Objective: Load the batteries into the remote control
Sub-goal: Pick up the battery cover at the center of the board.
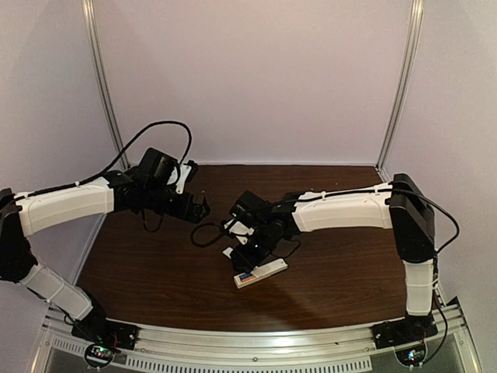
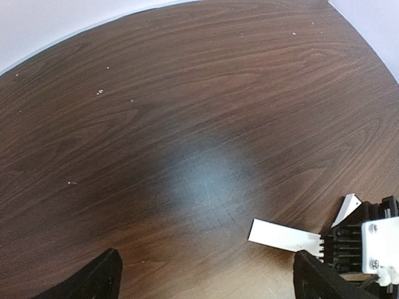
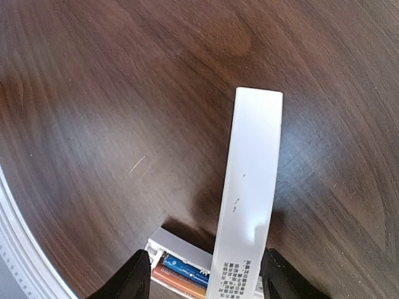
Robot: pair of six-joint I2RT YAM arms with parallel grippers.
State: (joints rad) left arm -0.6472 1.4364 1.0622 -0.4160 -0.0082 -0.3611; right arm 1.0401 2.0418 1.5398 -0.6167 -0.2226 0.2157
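Left fingers (image 1: 200, 208): wide apart, nothing between them, hanging over bare tabletop (image 2: 187, 124). Well apart from the remote control (image 1: 266, 270), which lies off to their right side.

Right fingers (image 1: 250, 252): low over the remote control, which lies flat on the tabletop directly beneath them. Its battery bay is open and faces up. In the right wrist view the bay's end sits between my two fingers, closer to the left-hand one.

Batteries: both in the bay, side by side lengthwise. The blue battery (image 3: 184, 269) is on the far side and the orange battery (image 3: 177, 279) is nearer my wrist. Only part of each shows, the rest is cut off by the frame edge and the cover strip (image 3: 249, 187).

Cover strip: white and flat, with printed text at the end near me. It starts between my right fingers and runs straight out ahead of them. It is up off the tabletop and throws a shadow below. It lies hard against the right-hand finger, with a gap to the left-hand one.

My right fingers are spread wider than the strip. Their tips are in frame, and they do not clamp it.

In the left wrist view a white flat end pokes out from my right fingers toward the left ones; I can't tell which part it is
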